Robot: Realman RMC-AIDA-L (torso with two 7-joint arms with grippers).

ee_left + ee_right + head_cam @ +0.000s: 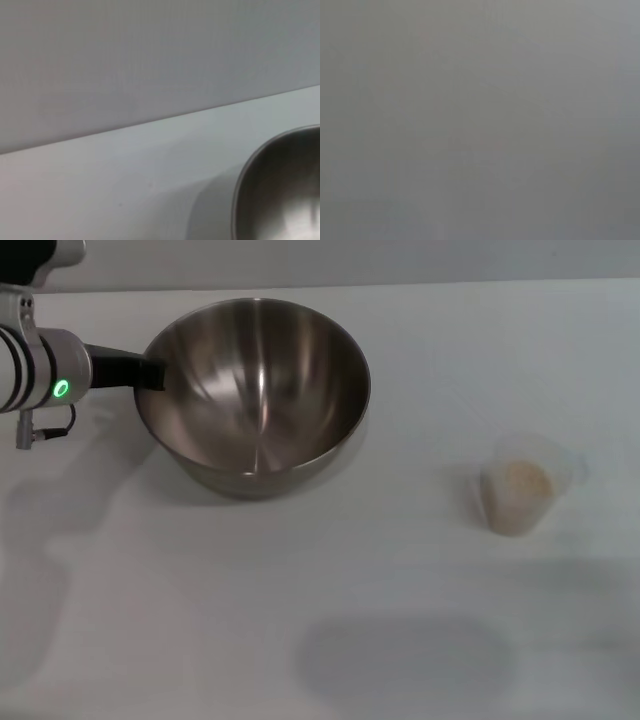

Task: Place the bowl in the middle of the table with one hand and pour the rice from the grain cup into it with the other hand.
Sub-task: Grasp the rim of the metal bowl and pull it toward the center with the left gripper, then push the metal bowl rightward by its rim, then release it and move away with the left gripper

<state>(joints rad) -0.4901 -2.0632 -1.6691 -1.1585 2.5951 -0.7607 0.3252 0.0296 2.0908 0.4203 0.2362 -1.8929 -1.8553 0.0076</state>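
Observation:
The shiny steel bowl (255, 390) stands on the white table (300, 580), left of centre and toward the back. My left gripper (150, 372) reaches in from the left, its dark fingers (120, 368) closed on the bowl's left rim. Part of the bowl's rim also shows in the left wrist view (280, 190). The translucent grain cup (522, 490) stands upright to the right, apart from the bowl, with pale rice (522, 480) inside. My right gripper is out of view, and the right wrist view shows only plain grey.
A grey wall (150, 60) runs behind the table's far edge. A soft dark shadow (410, 660) lies on the tabletop near the front, below the gap between bowl and cup.

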